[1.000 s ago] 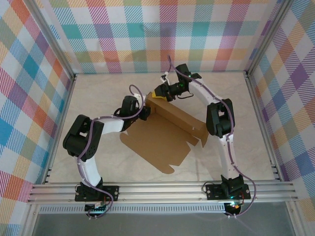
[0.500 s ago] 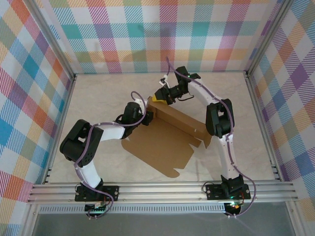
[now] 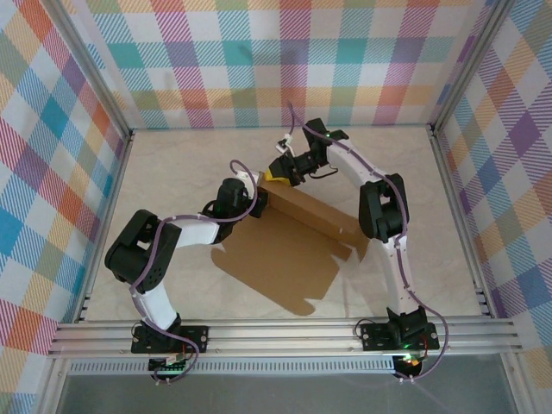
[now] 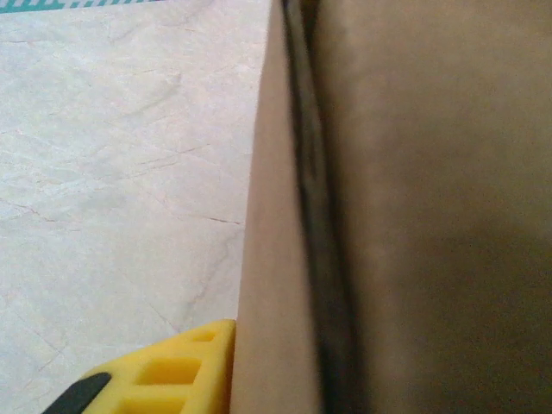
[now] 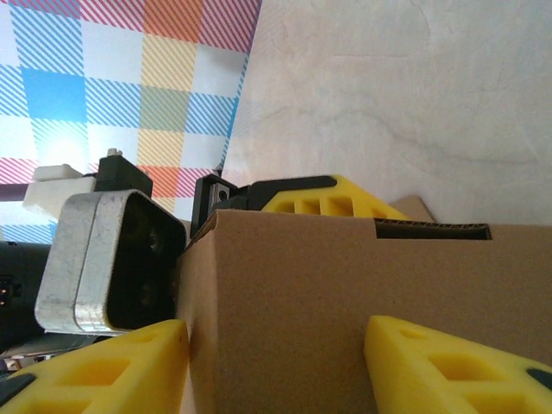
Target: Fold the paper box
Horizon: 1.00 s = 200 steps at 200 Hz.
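Two robot arms are closing in on the paper box (image 3: 280, 263), which is lying at the centre of the pale marbled table (image 3: 172, 172). Most of the brown sheet is resting flat, tabs pointing toward the near rail (image 3: 285, 332), while one long wall along its far side is standing up. Plaid curtain walls (image 3: 259, 60) are hemming the table in on three sides.

The left gripper (image 3: 255, 205) is meeting the far-left end of that raised wall from the left. The right gripper (image 3: 275, 178) is reaching the same corner from behind.

In the left wrist view, cardboard is blocking approx. the right half of the picture. One yellow finger (image 4: 164, 375) is sitting tight against the panel's outer face, but the other is hidden, so it's not possible to tell if this gripper is clamping or loose.

In the right wrist view, the right gripper's jaws are standing apart, both yellow fingers (image 5: 112, 366) hanging in front of the wall's broad face. Above the wall's top edge, another yellow finger and a grey camera housing (image 5: 103, 259) are crowding the corner.
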Available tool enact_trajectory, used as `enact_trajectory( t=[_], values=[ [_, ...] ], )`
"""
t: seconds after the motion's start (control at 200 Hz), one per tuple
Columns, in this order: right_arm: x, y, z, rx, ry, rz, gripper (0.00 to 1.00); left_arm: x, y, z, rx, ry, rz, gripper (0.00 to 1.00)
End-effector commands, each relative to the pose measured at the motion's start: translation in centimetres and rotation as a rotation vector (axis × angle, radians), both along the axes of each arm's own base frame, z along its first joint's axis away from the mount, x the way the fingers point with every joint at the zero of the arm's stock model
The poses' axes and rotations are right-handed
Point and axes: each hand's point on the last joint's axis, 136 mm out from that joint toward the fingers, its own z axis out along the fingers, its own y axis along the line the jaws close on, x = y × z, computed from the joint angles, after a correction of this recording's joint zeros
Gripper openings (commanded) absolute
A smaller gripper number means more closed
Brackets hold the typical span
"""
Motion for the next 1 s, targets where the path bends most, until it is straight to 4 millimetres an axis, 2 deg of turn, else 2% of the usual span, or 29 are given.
enact_trajectory(
  t=[0.0, 0.05, 0.205, 0.4, 0.615, 0.68, 0.77, 0.875, 0.995],
  values=[
    [-2.0, 1.5, -1.2, 0.008, 0.077, 0.054, 0.56, -0.6, -1.6, -0.2, -0.023, 0.008, -0.058, 0.22],
    [-1.9, 1.5, -1.1, 0.008, 0.074, 0.05, 0.56, -0.7, -1.6, -0.4, -0.02, 0.014, -0.06, 0.17],
    [-1.7, 1.6, -0.9, 0.012, 0.071, 0.045, 0.56, -0.8, -1.6, -0.8, -0.01, 0.024, -0.065, 0.16],
    [-1.5, 1.7, -0.9, 0.015, 0.072, 0.038, 0.56, -0.9, -1.6, -1.0, 0.0, 0.026, -0.074, 0.0],
    [-1.3, 1.8, -0.4, 0.04, 0.074, 0.025, 0.56, -1.0, -1.0, -1.7, 0.034, 0.032, -0.06, 0.0],
    [-1.3, 1.8, -0.3, 0.044, 0.072, 0.023, 0.56, -0.9, -1.1, -1.9, 0.036, 0.034, -0.059, 0.24],
    [-1.5, 1.8, -0.3, 0.046, 0.074, 0.025, 0.56, -0.8, -1.1, -2.0, 0.031, 0.034, -0.056, 0.32],
    [-1.7, 1.7, -0.7, 0.045, 0.083, 0.027, 0.56, -0.7, -1.3, -2.0, 0.024, 0.033, -0.063, 0.32],
    [-1.7, 1.6, -0.9, 0.042, 0.086, 0.025, 0.56, -0.7, -1.5, -2.3, 0.026, 0.044, -0.069, 0.16]
  ],
)
